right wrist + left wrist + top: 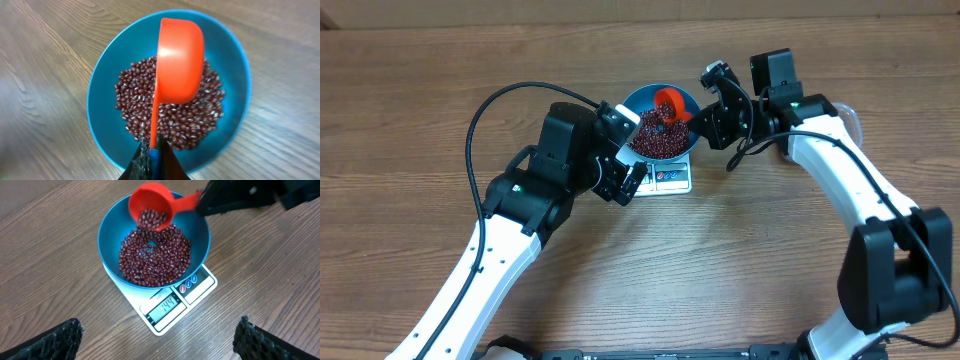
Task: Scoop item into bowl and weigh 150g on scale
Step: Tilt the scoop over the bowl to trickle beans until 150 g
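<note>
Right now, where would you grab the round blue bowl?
Pinch the thin rim of the round bright-blue bowl from above, on the side facing the open left pincer. It's bare there, while the red plastic scoop hangs over the far side.

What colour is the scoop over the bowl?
The scoop is orange-red, clearest in the right wrist view.

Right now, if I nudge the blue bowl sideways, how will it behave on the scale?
The bowl overhangs the scale, so a push at the rim would probably tip it. Its smooth look suggests it may slide on the platform. The beans are loose and would likely shift or spill.
</note>
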Available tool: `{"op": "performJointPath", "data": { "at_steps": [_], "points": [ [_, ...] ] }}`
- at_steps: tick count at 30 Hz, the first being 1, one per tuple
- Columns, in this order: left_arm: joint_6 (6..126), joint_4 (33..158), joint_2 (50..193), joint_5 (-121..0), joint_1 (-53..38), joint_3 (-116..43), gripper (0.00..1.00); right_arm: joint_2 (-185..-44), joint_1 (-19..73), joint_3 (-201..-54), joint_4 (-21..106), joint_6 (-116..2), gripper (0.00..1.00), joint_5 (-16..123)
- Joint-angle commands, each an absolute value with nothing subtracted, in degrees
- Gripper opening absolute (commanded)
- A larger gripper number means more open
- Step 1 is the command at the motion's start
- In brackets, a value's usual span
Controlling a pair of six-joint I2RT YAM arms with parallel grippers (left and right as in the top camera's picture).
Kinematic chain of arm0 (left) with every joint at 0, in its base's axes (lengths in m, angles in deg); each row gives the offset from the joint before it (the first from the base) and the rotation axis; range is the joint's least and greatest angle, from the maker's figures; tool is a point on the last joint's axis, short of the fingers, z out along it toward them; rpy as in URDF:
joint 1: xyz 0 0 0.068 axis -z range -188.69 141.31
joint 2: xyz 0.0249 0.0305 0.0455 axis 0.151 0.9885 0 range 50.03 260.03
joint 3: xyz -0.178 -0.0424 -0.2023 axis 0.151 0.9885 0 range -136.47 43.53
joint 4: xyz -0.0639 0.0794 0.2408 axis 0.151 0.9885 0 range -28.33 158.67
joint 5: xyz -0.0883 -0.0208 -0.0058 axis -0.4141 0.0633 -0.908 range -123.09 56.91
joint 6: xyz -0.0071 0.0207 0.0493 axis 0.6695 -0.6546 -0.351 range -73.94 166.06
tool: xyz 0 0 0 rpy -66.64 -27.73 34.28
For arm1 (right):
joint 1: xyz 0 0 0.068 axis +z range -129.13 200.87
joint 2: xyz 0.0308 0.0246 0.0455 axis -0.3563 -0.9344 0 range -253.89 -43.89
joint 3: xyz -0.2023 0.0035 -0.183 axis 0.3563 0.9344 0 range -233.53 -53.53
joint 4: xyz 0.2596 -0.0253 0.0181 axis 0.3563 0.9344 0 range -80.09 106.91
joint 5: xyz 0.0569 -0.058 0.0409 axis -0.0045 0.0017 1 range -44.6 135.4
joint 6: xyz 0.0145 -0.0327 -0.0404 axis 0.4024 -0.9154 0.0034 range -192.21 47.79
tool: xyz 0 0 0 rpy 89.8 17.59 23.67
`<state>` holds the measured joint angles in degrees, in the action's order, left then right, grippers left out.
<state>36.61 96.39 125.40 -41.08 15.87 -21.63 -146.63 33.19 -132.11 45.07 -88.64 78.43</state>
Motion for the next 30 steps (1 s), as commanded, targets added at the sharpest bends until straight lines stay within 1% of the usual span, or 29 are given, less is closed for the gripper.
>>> {"op": "performJointPath", "data": {
  "at_steps": [1,5,9,13,21,26,30],
  "points": [
    [35.5,96.4,124.3,-41.9,15.7,-21.6,1.00,-142.6,33.2,-134.3,45.6,-93.9,0.04,75.8],
    [35.5,96.4,124.3,-41.9,15.7,-21.6,1.00,-141.3,33.5,-134.3,46.4,-97.9,0.04,75.3],
    [35.5,96.4,124.3,-41.9,15.7,-21.6,1.00,-140.7,35.1,-134.3,46.7,-101.0,0.04,69.9],
    [35.5,96.4,124.3,-41.9,15.7,-21.6,1.00,-140.6,37.3,-134.3,46.7,-101.3,0.03,64.1],
    [35.5,96.4,124.3,-41.9,15.7,-21.6,0.99,-140.6,38.4,-134.3,46.7,-102.0,0.04,63.9],
    [35.5,96.4,124.3,-41.9,15.7,-21.6,1.00,-140.6,38.4,-134.3,46.7,-97.1,0.04,63.9],
    [35.5,96.4,124.3,-41.9,15.7,-21.6,1.00,-140.7,38.4,-134.3,46.8,-86.6,0.04,67.2]
  ]
}}
